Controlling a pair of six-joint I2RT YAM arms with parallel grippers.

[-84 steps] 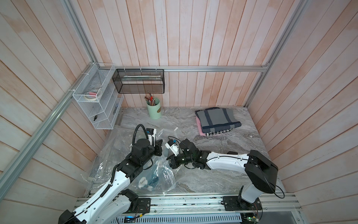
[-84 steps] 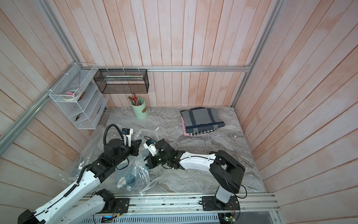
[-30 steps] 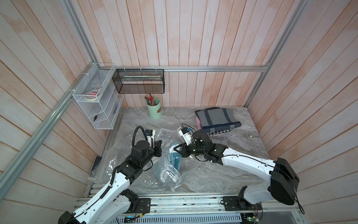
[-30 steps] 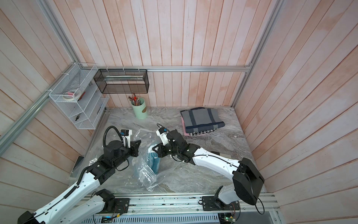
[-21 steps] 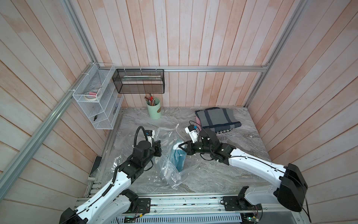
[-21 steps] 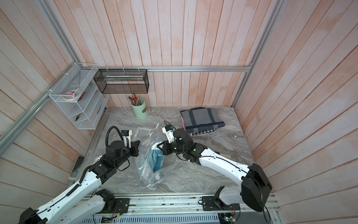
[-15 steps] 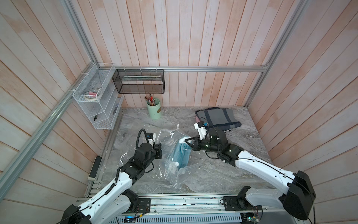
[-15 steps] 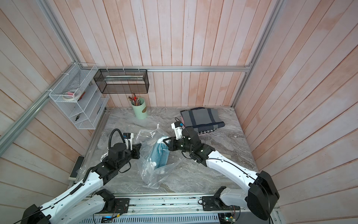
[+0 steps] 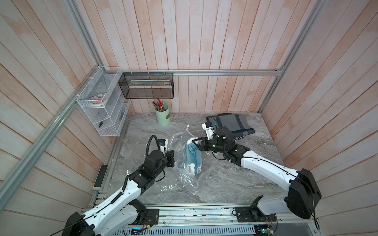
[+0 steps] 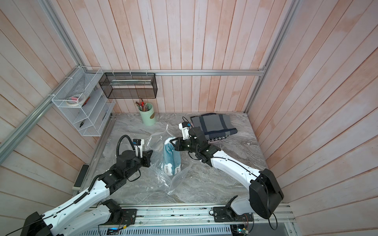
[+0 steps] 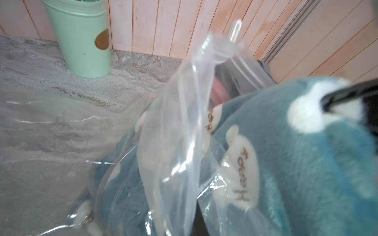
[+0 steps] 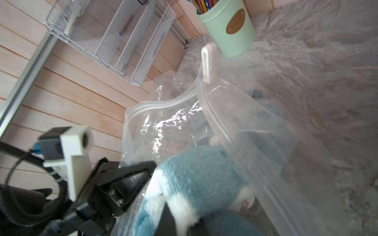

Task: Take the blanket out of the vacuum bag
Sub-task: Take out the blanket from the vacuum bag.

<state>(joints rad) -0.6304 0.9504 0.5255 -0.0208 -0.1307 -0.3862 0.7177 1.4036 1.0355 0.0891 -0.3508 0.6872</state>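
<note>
We saw the blanket's (image 9: 193, 158) long axis running near-far, far end clamped by right claw (image 9: 197, 141); left claw (image 9: 173, 157) clenched on vacuum bag (image 9: 190, 183).

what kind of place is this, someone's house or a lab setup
Most likely a robot test cell dressed as a home nook: plank walls on an aluminium frame, a marble-look tabletop with a green pencil cup, a white wire organiser on the wall.
</note>
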